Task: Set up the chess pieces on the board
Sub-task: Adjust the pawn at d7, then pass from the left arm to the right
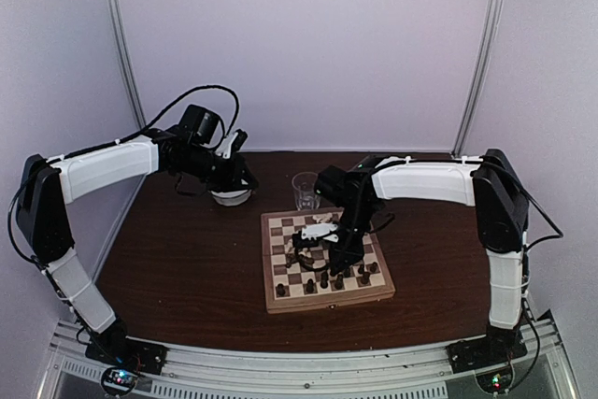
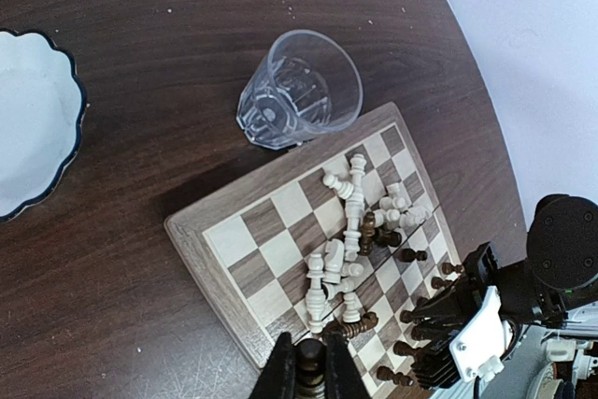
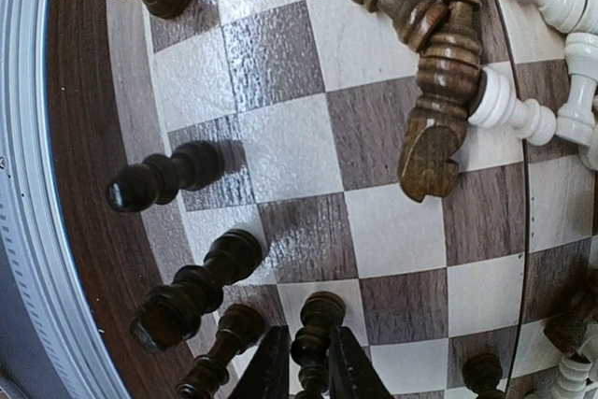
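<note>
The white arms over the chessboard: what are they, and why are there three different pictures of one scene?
They are robots: a left arm and a right arm bolted at the near edge of a brown table, each ending in a two-finger gripper. The wide picture comes from a fixed camera above and behind them. The other two come from small cameras on the wrists, so each shows its own fingers at the bottom. On the table sit a chessboard, a clear glass and a white bowl. A heap of tumbled pieces lies mid-board; standing dark pieces line one edge. The left gripper pinches a lifted dark piece above the table; the right gripper, low over the board, is partly open around an upright dark piece.
</note>
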`<action>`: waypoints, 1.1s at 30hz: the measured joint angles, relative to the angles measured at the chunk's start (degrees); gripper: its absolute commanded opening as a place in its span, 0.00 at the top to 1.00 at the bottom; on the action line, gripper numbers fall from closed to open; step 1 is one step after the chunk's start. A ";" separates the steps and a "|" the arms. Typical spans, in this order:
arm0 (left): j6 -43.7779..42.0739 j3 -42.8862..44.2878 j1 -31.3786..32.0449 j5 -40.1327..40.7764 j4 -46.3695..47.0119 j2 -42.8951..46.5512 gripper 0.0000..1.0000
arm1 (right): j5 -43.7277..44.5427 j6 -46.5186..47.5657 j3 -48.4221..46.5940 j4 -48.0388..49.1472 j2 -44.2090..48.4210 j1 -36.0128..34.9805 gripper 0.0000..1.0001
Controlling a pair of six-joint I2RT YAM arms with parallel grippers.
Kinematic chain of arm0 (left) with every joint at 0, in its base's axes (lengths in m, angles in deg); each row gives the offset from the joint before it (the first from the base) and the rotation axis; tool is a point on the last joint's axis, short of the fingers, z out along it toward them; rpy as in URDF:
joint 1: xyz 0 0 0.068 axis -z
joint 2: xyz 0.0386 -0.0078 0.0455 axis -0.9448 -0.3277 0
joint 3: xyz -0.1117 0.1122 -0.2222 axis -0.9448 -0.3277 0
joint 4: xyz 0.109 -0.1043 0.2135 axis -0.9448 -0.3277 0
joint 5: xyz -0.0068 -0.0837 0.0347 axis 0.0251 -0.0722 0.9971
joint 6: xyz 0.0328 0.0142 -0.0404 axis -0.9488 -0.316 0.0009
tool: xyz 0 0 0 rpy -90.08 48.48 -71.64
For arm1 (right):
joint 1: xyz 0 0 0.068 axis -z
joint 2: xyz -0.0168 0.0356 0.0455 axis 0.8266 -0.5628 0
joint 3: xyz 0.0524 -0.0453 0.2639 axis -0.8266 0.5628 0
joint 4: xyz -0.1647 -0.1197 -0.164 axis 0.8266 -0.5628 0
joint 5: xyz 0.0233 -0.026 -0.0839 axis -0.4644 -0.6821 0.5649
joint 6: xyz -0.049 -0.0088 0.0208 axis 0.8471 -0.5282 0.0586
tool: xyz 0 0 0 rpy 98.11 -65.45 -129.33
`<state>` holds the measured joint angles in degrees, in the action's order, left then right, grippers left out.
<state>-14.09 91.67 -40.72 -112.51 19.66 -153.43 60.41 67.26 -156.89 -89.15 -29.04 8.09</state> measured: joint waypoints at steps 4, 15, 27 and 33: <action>0.00 0.00 0.00 -0.02 0.00 0.00 1.00 | 0.02 0.00 0.00 -0.17 0.00 0.00 0.81; -0.02 0.00 0.00 -0.24 -0.02 -0.68 1.00 | 1.09 0.04 -0.96 -1.05 5.01 0.37 0.76; 1.81 1.73 2.01 -4.72 3.37 -0.87 1.00 | 1.99 -1.11 -2.49 -0.17 17.88 3.91 0.66; 4.17 1.46 7.76 -5.05 10.45 2.64 1.00 | 1.62 -7.58 -0.96 8.57 29.11 5.20 0.58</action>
<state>-9.91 93.14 -32.96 -117.56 30.11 -150.78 62.02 59.67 -157.85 -80.58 0.07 13.29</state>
